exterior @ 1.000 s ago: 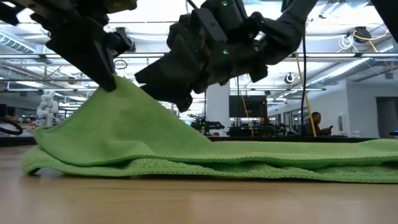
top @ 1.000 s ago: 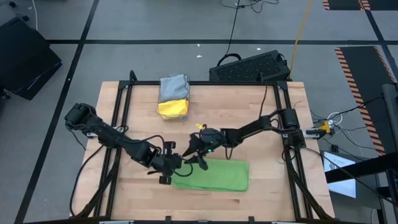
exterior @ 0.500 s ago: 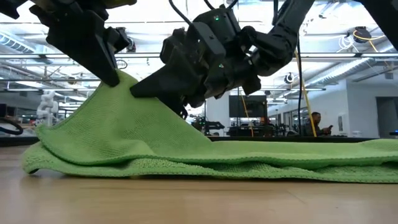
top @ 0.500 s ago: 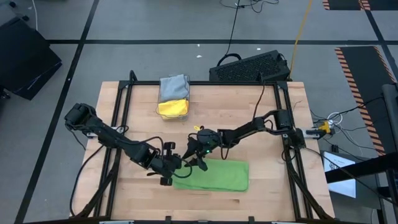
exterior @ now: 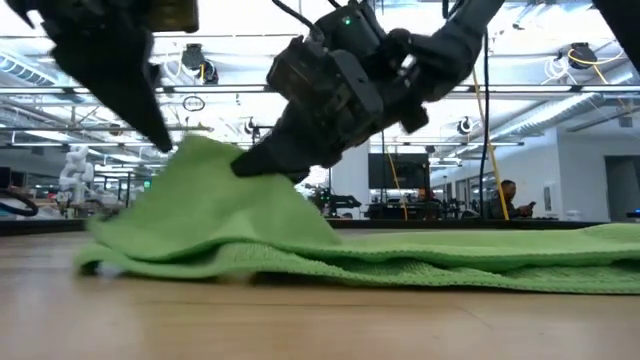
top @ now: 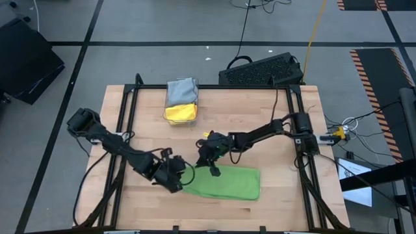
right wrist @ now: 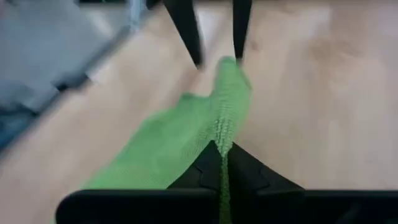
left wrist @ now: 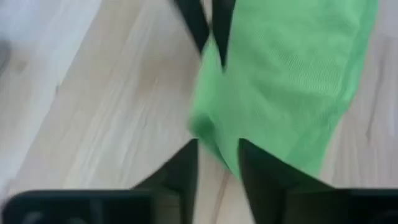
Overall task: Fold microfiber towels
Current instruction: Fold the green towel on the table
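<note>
A bright green microfiber towel [top: 227,184] lies folded near the table's front edge, its left end raised into a ridge [exterior: 205,165]. My right gripper [top: 214,171] is shut on that ridge. My left gripper [left wrist: 217,165] is open at the towel's left corner [left wrist: 211,134], one finger on either side of it. I cannot tell whether they touch it. A yellow towel [top: 181,112] and a grey towel [top: 181,91] sit in the clear bin at the far side. My right gripper pinches a raised fold [right wrist: 223,134] at the towel's far edge, near its left end, between its two shut fingers. The fingers slant down from the table's far right. The fold is lifted into a ridge [right wrist: 229,81]; the rest of the towel lies on the table.
A clear bin [top: 170,116] holding the yellow and grey towels stands at the far left of the wooden table [top: 273,130]. A black metal frame [top: 123,117] runs along both sides. Bare wood lies between the bin and the green towel.
My right gripper has shut on the towel's raised fold, its spread fingers coming together. My left gripper has opened at the towel's left corner. The towel's left end has slid a little toward the table's right, while its right part stayed flat.
</note>
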`<state>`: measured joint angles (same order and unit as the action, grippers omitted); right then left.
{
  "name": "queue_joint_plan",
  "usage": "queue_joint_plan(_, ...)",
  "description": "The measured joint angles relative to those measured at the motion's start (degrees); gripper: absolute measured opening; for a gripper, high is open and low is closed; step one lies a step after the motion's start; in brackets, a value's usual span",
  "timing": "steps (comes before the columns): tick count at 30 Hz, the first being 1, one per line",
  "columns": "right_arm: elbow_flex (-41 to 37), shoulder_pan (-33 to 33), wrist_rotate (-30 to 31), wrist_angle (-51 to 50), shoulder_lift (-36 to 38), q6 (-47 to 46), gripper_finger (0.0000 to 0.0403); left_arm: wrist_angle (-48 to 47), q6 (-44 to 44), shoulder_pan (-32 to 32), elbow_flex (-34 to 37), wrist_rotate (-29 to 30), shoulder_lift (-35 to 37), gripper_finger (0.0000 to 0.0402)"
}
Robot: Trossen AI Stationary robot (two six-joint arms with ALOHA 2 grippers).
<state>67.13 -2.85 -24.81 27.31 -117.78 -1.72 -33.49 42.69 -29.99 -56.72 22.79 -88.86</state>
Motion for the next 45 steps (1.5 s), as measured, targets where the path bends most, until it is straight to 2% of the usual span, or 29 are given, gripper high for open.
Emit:
queue_joint_plan(6, -0.04, -2.05, 14.12, -14.85, 7.33, 8.72, 0.0003, -0.12, 12.49, -4.64, 3.83, 7.55, 0.00, 0.0211)
queue_joint_plan(10, -0.04, -3.60, 20.45, -20.55, 11.02, 12.19, 0.0002, 9.84, 14.80, -6.23, 9.79, 10.85, 0.00, 0.0254)
queue_joint_plan(13, -0.04, -4.37, 22.59, -21.91, 12.57, 13.39, 0.0002, 19.43, 11.65, -6.18, 14.53, 13.77, -0.02, 0.0271)
queue_joint_plan(17, -0.04, -5.20, 23.58, -21.96, 13.18, 14.28, 0.0001, 28.72, 4.74, -3.41, 19.16, 13.80, -0.02, 0.0275)
queue_joint_plan(20, -0.07, -5.96, 25.47, -22.03, 13.10, 14.72, 0.0001, 34.51, -1.41, -0.52, 21.00, 11.24, 0.00, 0.0275)
queue_joint_plan(25, -0.07, -7.31, 30.87, -22.43, 13.13, 15.69, 0.0001, 43.74, -10.02, 4.59, 23.61, 3.49, 0.00, 0.0273)
queue_joint_plan(30, -0.07, -8.23, 31.27, -22.02, 13.14, 18.50, 0.0001, 53.19, -14.61, 10.23, 27.97, -6.42, 0.00, 0.0250)
queue_joint_plan(36, -0.07, -8.85, 34.26, -22.00, 13.12, 20.68, 0.0000, 65.07, -15.26, 13.99, 34.75, -18.23, 0.00, 0.0183)
queue_joint_plan(40, -0.07, -8.96, 35.30, -21.62, 13.14, 21.10, 0.0000, 72.32, -15.86, 14.20, 37.15, -21.46, 0.00, 0.0121)
queue_joint_plan(45, -0.07, -8.85, 37.15, -20.83, 13.12, 21.51, 0.0000, 74.62, -13.36, 14.18, 37.23, -20.49, 0.00, 0.0048)
